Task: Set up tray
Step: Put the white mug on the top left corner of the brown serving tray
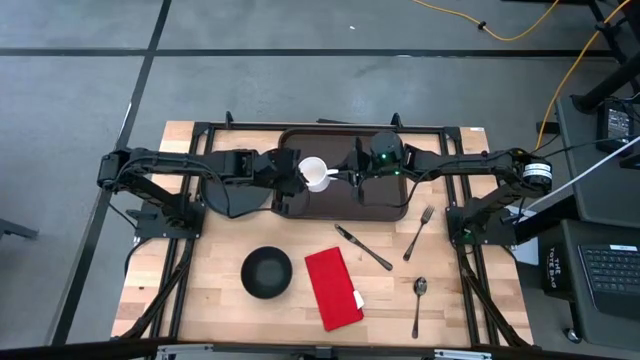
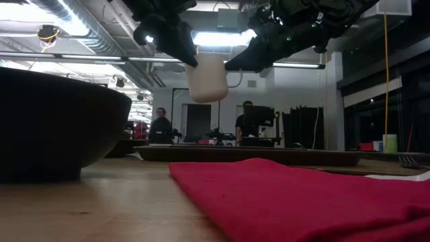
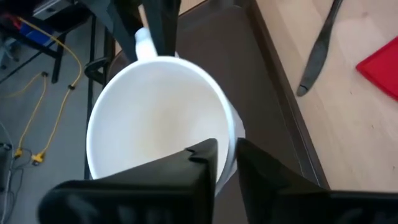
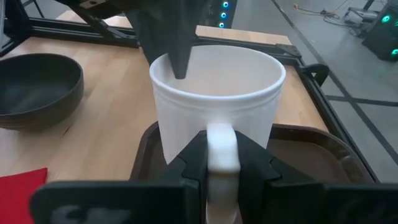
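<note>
Wooden tabletop over a grey floor, with an open workshop beyond where two people stand far back in the low view.

Item, tray: dark brown, at the far middle of the table, lying flat. We find nothing resting on it.

Item, white mug: raised above the tray's left part, clear of its floor in the low view. Our right gripper is clamped on the handle. Our left gripper pinches the rim opposite, one finger inside the wall and one outside; how firmly it bites we cannot quite judge from the wrist view. We read this as a hand-over or a shared lowering, not yet a placement.

Items still off the tray, all on bare wood, mostly near the front:
- black bowl, front left
- red napkin, just right of the bowl
- knife, between napkin and tray
- fork, right of the knife
- spoon, front right
- dark plate, left of the tray

Progress, as we judge it: early. One piece is in hand over the tray, none set down; six pieces remain to be carried across.
</note>
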Controlling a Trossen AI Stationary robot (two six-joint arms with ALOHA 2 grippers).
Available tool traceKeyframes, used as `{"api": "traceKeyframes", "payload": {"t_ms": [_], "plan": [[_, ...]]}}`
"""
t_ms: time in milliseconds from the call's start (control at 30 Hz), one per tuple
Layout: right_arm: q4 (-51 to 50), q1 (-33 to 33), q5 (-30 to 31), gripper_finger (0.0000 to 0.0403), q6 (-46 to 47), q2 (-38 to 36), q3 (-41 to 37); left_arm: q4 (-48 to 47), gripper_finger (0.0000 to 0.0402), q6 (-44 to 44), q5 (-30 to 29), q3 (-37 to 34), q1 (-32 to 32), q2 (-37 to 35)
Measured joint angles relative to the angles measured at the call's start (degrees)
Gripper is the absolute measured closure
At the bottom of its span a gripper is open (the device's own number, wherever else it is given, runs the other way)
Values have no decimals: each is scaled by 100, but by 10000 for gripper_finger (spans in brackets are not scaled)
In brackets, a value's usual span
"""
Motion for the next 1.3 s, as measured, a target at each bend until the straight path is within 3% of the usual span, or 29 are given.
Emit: {"api": "traceKeyframes", "payload": {"t_ms": [133,333,900,1300], "plan": [[1,0,-12,344,-32,0,4,12,393,96,56,0,-2,0],[24,0,-14,325,27,-2,13,-3,398,59,354,-2,1,0],[-52,-44,164,283,-306,-209,55,-295,400,138,229,-9,17,-138],[-259,-98,455,291,-261,-774,56,-732,400,546,948,-9,743,-267]]}}
